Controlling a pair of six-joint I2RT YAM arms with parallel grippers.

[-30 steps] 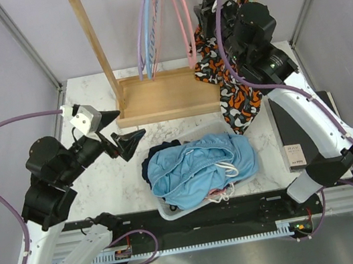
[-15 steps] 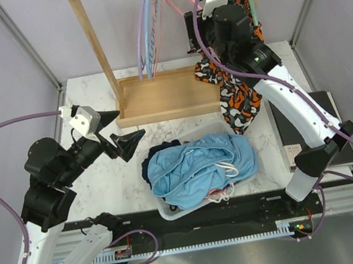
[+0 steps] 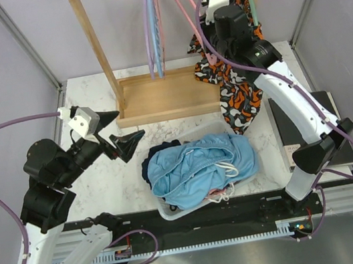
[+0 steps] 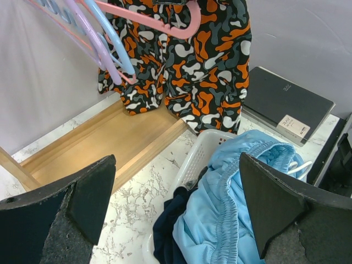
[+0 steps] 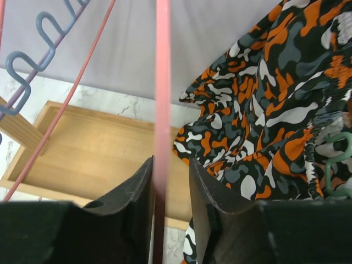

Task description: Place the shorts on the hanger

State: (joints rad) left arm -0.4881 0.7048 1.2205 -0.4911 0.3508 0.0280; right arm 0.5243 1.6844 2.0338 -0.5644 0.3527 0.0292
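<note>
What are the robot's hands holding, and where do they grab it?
The right gripper is closing on the pink hanger, about to pinch one of its thin straight arms. The left gripper is open and holds nothing.

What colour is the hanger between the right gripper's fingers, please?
Pink; the hanger shows best in the right wrist view.

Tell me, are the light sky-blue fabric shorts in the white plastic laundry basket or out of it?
In: the shorts lie bunched inside the basket, over dark navy clothing.
</note>
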